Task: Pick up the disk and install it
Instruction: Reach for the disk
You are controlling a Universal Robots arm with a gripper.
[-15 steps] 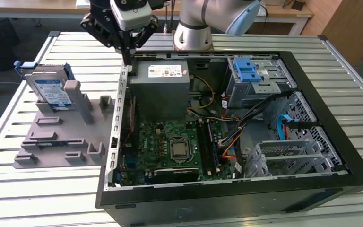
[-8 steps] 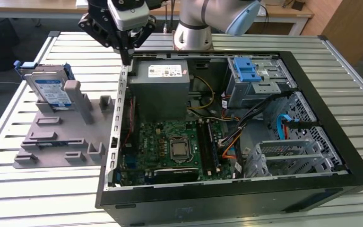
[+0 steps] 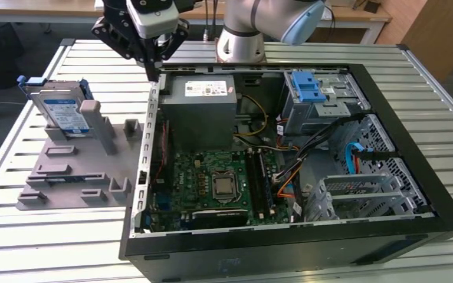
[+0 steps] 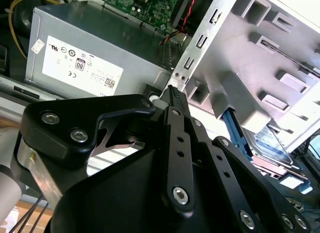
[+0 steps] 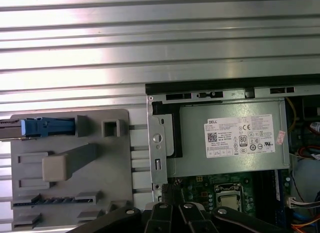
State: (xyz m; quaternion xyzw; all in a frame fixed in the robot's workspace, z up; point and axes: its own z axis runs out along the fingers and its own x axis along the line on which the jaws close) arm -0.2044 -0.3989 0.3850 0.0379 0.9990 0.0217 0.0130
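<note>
Disk [image 3: 61, 111] stands on edge at the far end of a grey slotted fixture [image 3: 77, 171], on the exterior view's left. Its labelled face is turned outward, with a blue bracket round it and a grey post just beside it. Nothing grips it. In the first wrist view the disk [image 5: 45, 127] is seen edge-on from above as a blue strip along one end of the fixture [image 5: 115, 173]. In the second wrist view a sliver of the disk [image 4: 272, 145] peeks out behind the fixture's [image 4: 280, 53] raised blocks.

From where I stand, the arm [image 3: 246, 29] reaches down from the back of the table [image 3: 53, 247], and its jaws are pressed together with nothing between them. Their tip hangs right over the side wall of the open computer case [image 3: 289, 247]. It is the wall nearest the fixture, at the corner where the grey power supply [image 3: 203, 103] sits. The jaws are apart from the disk, with part of the fixture lying between the two.

The case lies flat with its side off, showing the green motherboard [image 3: 210, 177] in the middle. A silver cage with a blue latch [image 3: 313, 88] sits at the far corner on the exterior view's right. Both wrist views look onto the power supply [image 5: 225, 143] [image 4: 95, 53] and its white sticker. The first wrist view also takes in the ribbed metal table [image 5: 150, 43] beyond the case.
</note>
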